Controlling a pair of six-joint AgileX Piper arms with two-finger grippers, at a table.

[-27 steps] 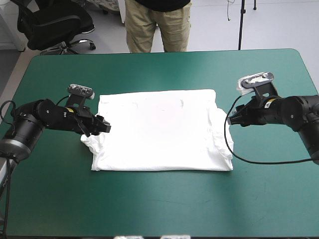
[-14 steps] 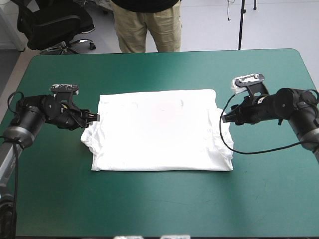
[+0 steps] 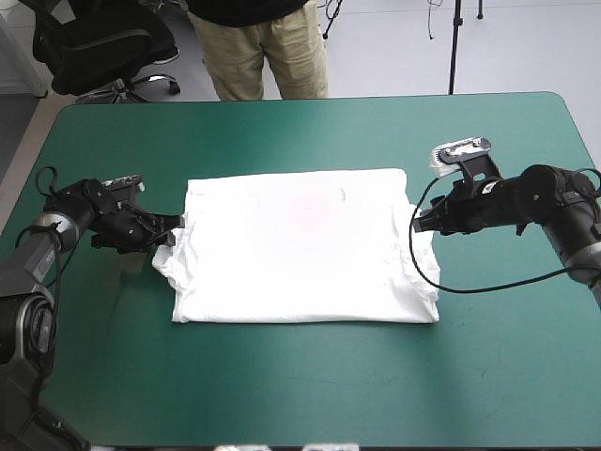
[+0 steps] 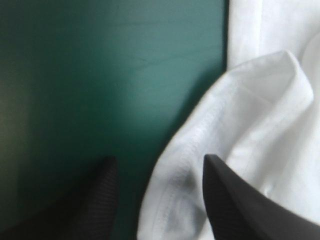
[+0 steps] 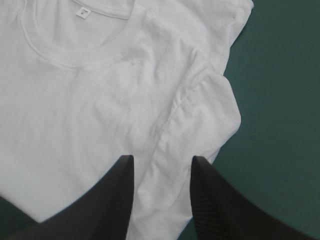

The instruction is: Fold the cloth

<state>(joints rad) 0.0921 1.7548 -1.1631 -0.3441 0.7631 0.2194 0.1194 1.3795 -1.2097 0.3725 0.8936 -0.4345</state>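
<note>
The white T-shirt (image 3: pixel 300 254) lies spread flat near the middle of the worktop (image 3: pixel 300 385), on the teal-green cover, its long sides parallel to the near and far edges.

Left claw (image 3: pixel 175 228): low over the cover at the side of the T-shirt that faces the worktop's left edge; released; black fingers (image 4: pixel 235 200) standing apart; the hemmed edge of the rumpled left sleeve (image 4: pixel 240 115) lies between them, one finger over cloth, the other over bare cover.

Right claw (image 3: pixel 416 222): at the side of the T-shirt that faces the worktop's right edge; released; fingers (image 5: pixel 212 200) apart; the folded-in right sleeve (image 5: pixel 200 115) lies between them; the neckband (image 5: pixel 75 62) and its label (image 5: pixel 82 11) lie ahead of the claw.
</note>
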